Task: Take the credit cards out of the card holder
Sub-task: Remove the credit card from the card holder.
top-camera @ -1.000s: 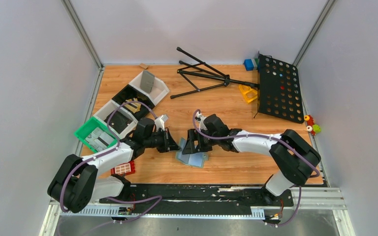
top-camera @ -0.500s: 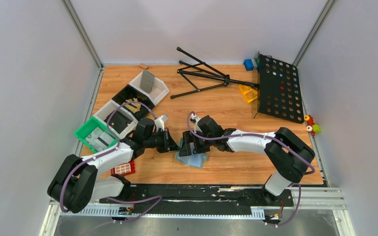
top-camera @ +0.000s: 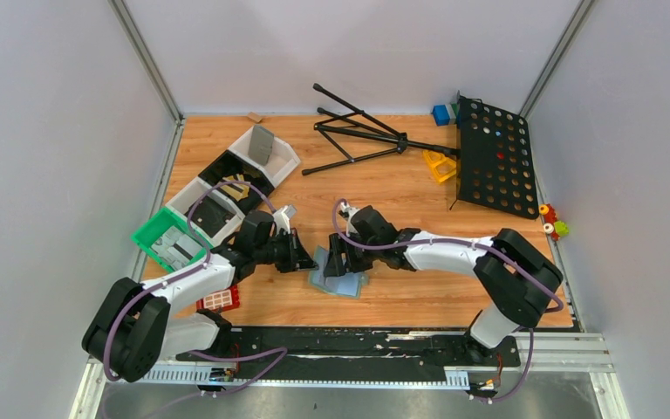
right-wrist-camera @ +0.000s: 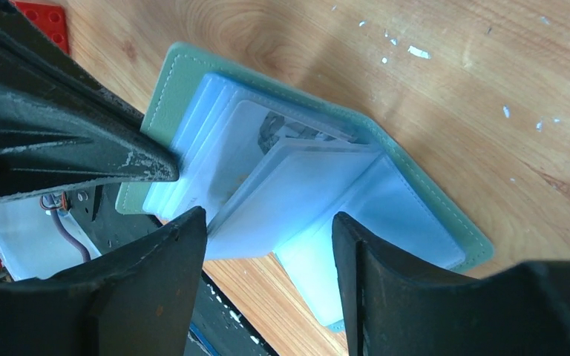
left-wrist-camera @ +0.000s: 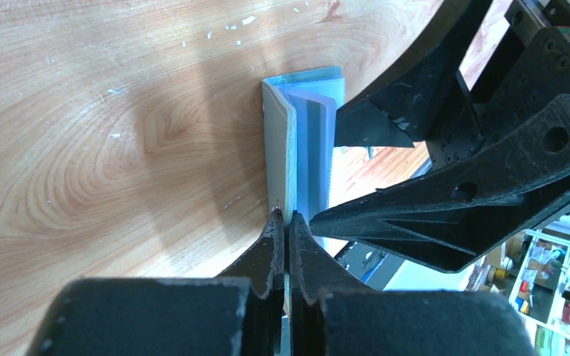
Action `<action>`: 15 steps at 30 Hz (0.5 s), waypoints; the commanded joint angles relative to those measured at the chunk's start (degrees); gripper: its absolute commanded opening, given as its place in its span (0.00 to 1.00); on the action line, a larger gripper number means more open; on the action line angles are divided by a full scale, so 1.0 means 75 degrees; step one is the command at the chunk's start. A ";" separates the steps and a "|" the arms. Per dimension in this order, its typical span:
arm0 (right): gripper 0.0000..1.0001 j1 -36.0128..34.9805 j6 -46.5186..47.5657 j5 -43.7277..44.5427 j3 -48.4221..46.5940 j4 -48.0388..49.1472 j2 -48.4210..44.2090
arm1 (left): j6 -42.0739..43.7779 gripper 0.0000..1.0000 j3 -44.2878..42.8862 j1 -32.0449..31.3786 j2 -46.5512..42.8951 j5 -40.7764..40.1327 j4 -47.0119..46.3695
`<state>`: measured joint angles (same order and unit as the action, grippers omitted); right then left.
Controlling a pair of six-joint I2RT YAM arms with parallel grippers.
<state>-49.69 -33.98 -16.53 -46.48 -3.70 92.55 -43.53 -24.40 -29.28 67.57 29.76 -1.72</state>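
Observation:
The card holder point(top-camera: 342, 284) lies open on the wood between both arms. My left gripper point(left-wrist-camera: 287, 216) is shut on the edge of its grey-green cover point(left-wrist-camera: 277, 148) and holds that flap upright. My right gripper point(right-wrist-camera: 267, 222) is open, its fingers point(right-wrist-camera: 185, 245) straddling the pale translucent sleeves point(right-wrist-camera: 319, 193). One of the credit cards point(right-wrist-camera: 282, 132), whitish with dark print, shows through a sleeve; the others are hidden. In the top view the left gripper point(top-camera: 307, 260) and right gripper point(top-camera: 332, 262) nearly touch above the holder.
A red block point(top-camera: 220, 299) lies near the left arm's base. A green tray point(top-camera: 159, 236) and white bins point(top-camera: 266, 153) stand at the left. At the back are a black tripod point(top-camera: 358, 135) and a black perforated panel point(top-camera: 493, 157).
My right gripper has stayed over the holder and its jaws have narrowed a little. The left gripper stays shut on the cover with hardly any motion.

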 commanded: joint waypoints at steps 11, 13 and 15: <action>0.51 0.0368 0.0038 -0.0333 0.0708 0.0034 -0.0886 | 0.0179 0.00 -0.0297 -0.0057 -0.0219 0.0059 0.0053; 0.49 0.0384 0.0068 -0.0262 0.0691 -0.0122 -0.0903 | 0.0188 0.00 -0.0282 -0.0057 -0.0228 0.0039 0.0073; 0.42 0.0431 0.0099 -0.0251 0.0714 -0.0251 -0.0934 | 0.0179 0.00 -0.0285 -0.0057 -0.0225 0.0029 0.0088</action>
<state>-47.07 -34.09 -19.62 -41.89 -4.08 87.15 -43.18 -24.60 -29.30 67.24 29.41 -1.04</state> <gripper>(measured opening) 0.488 0.009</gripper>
